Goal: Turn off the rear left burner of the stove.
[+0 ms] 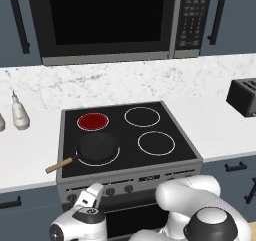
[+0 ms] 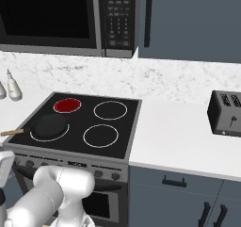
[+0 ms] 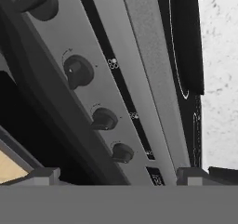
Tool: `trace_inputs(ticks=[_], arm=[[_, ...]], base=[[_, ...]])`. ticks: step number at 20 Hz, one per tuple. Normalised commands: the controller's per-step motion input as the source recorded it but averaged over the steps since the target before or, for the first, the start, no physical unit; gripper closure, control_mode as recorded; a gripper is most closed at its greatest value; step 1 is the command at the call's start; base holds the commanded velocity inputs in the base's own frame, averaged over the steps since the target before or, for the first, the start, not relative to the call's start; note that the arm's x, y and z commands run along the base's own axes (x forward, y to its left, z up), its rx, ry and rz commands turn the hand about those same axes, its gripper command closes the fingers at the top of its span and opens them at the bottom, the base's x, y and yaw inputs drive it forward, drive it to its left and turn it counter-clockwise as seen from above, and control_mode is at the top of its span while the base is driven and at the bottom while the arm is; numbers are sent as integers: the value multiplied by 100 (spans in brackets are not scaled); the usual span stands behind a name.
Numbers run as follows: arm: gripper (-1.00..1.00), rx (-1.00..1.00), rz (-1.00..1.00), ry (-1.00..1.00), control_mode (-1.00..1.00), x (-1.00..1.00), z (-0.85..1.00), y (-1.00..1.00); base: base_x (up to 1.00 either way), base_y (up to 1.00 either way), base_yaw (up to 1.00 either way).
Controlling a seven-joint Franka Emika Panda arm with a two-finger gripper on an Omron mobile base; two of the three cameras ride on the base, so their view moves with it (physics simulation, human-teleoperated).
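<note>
The stove (image 1: 127,157) sits in a white counter (image 2: 174,136) under a microwave (image 1: 107,20). Its rear left burner (image 1: 93,121) glows red behind a pan (image 1: 96,148). The gripper (image 3: 116,174), jaws wide, faces the stove's knobs (image 3: 103,118).

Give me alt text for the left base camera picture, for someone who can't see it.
A black glass stove with its rear left burner glowing red, and a dark frying pan with a wooden handle on the front left zone. The robot's open claw sits low by the stove's front knobs; a microwave hangs above.
</note>
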Motion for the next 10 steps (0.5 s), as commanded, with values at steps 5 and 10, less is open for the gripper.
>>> trace_inputs(ticks=[5,10], arm=[[-100,0,0,-5,-100,1,-4,1],[-100,0,0,-4,-100,8,-3,0]], base=[[0,0,0],[0,0,0]])
